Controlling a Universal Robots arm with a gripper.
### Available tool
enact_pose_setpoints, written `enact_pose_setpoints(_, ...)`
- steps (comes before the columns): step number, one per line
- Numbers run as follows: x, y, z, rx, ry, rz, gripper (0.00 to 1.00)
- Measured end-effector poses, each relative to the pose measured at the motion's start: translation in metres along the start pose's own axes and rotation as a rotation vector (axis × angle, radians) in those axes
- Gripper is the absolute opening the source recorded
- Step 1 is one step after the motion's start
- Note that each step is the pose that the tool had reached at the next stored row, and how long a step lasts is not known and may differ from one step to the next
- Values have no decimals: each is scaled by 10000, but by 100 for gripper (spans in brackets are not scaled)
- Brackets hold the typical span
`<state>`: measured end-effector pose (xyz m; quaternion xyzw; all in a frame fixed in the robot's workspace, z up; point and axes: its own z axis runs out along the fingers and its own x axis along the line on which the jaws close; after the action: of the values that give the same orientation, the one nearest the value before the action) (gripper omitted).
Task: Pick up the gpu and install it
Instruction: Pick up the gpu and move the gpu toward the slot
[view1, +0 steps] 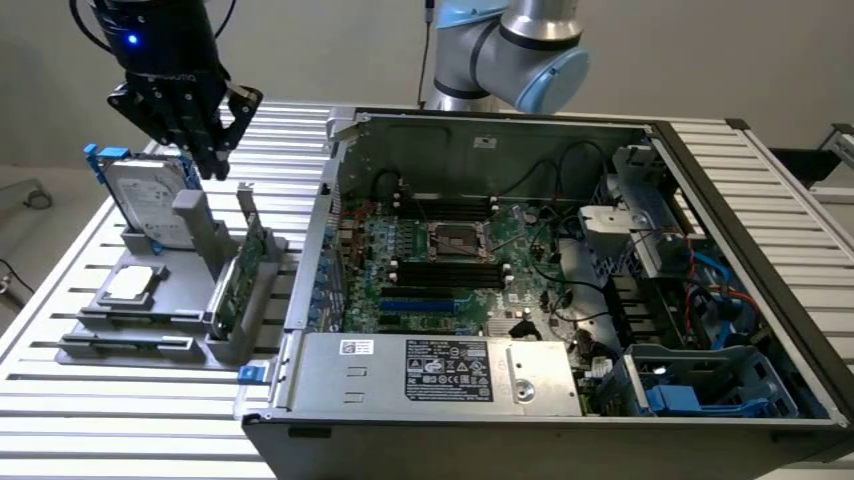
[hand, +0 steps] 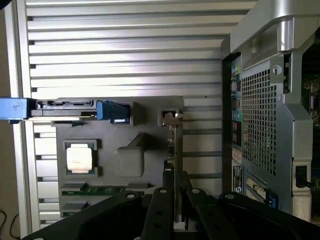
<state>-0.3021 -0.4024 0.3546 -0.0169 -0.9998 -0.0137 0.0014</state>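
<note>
The gripper (view1: 214, 150) is hanging empty over the grey holder (view1: 100, 310), its jaws standing partly apart and gripping nothing. In the exterior view the gpu (view1: 238, 285) is standing on edge in that holder, at 6 o'clock from the gripper and apart from it, and at 9 o'clock from the open computer case (view1: 320, 370). In the wrist view the gpu (hand: 176, 150) is showing edge-on, in line with the gap between the 2 fingers (hand: 160, 210).

The gpu (view1: 230, 292) is a slim card standing on its long edge, nearly upright, in a slot of the grey holder (view1: 167, 325), at the holder's end on the exterior view's right. Its green circuit board faces the exterior view's right, and its silver end bracket rises at the far end. The wrist view shows it edge-on.
</note>
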Motion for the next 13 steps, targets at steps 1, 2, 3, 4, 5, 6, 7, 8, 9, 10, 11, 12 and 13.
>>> enact_pose_setpoints(1,0,0,0,0,1,-10,24)
enact_pose_setpoints(2,0,0,0,0,1,-22,30)
enact_pose_setpoints(3,0,0,0,1,2,-32,30)
enact_pose_setpoints(4,0,0,4,9,7,-43,36)
enact_pose_setpoints(5,0,-1,20,25,6,-55,36)
enact_pose_setpoints(6,2,-7,37,27,8,-63,36)
enact_pose_setpoints(7,3,-21,54,29,9,-63,36)
enact_pose_setpoints(8,3,-41,71,30,11,-62,36)
enact_pose_setpoints(9,3,-60,89,30,10,-62,36)
enact_pose_setpoints(10,2,-78,107,28,8,-61,36)
enact_pose_setpoints(11,3,-95,126,27,7,-61,36)
enact_pose_setpoints(12,3,-112,143,27,7,-62,36)
enact_pose_setpoints(13,4,-129,161,28,8,-61,36)
